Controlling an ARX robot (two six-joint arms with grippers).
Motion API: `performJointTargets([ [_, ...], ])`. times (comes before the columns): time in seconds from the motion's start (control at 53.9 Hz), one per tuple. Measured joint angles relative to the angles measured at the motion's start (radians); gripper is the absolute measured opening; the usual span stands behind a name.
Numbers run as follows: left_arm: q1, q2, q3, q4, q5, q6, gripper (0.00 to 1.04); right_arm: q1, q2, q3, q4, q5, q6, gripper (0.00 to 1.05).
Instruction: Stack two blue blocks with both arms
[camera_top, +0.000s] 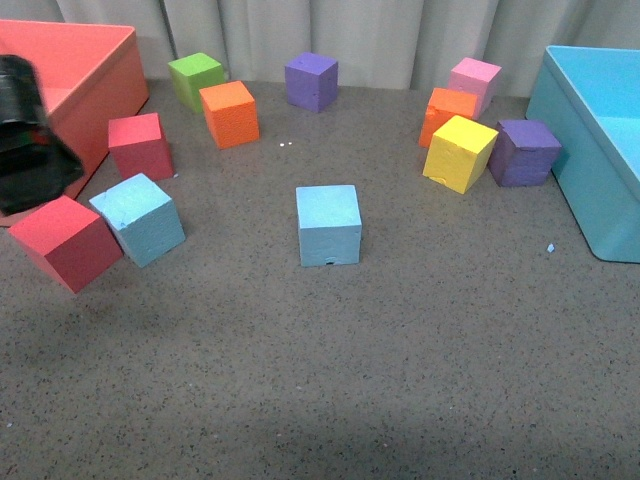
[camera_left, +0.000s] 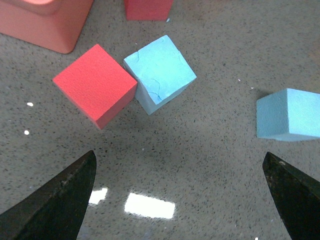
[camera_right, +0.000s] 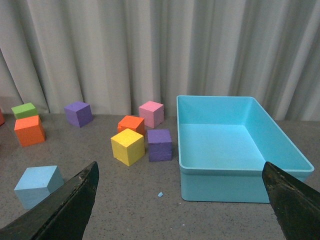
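While your left arm (camera_top: 30, 135) shows only as a black bulk at the far left edge of the front view, raised beside the coral bin (camera_top: 95, 70), its wrist camera looks steeply down at the table (camera_left: 210, 150). You have the left gripper (camera_left: 177, 200) spread wide. One dark fingertip (camera_left: 60, 200) sits at each side of that picture, with only bare tabletop between them. It holds nothing.

Just ahead of it lies the left blue block (camera_left: 160, 74), turned on a diagonal and touching, or all but touching, a red cube (camera_left: 95, 85) on its outer side. A second red cube (camera_top: 140, 146) stands behind the pair, nearer the coral bin. The centre blue block (camera_top: 328, 224) sits alone in the middle of the table, flat and square to you, well apart from the left one. Neither blue block rests on the other.

Your right arm is out of the front view. Its wrist camera looks almost level across the table towards the curtain (camera_right: 150, 50). The right gripper (camera_right: 180, 205) is also opened wide and empty, with the turquoise bin (camera_right: 240, 187) close ahead. Near that bin you can see a yellow cube (camera_right: 128, 146) and a purple cube (camera_right: 159, 145) side by side.
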Motion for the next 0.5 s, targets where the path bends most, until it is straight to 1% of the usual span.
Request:
performJointTargets([
  [0.111,-0.013,0.169,0.154,-0.087,0.0,-0.11,0.98,0.0,0.0,0.0,0.0,0.0,0.0,0.95],
  [0.223,-0.023,0.279,0.278,-0.173,-0.005,-0.188,0.98,0.0,0.0,0.0,0.0,0.0,0.0,0.95],
  [0.353,-0.034,0.427,0.455,-0.344,-0.002,-0.296,0.98,0.0,0.0,0.0,0.0,0.0,0.0,0.95],
  [0.39,-0.037,0.471,0.498,-0.372,-0.022,-0.32,0.98,0.0,0.0,0.0,0.0,0.0,0.0,0.95],
  [0.501,-0.037,0.535,0.565,-0.422,-0.035,-0.358,0.98,0.0,0.0,0.0,0.0,0.0,0.0,0.95],
])
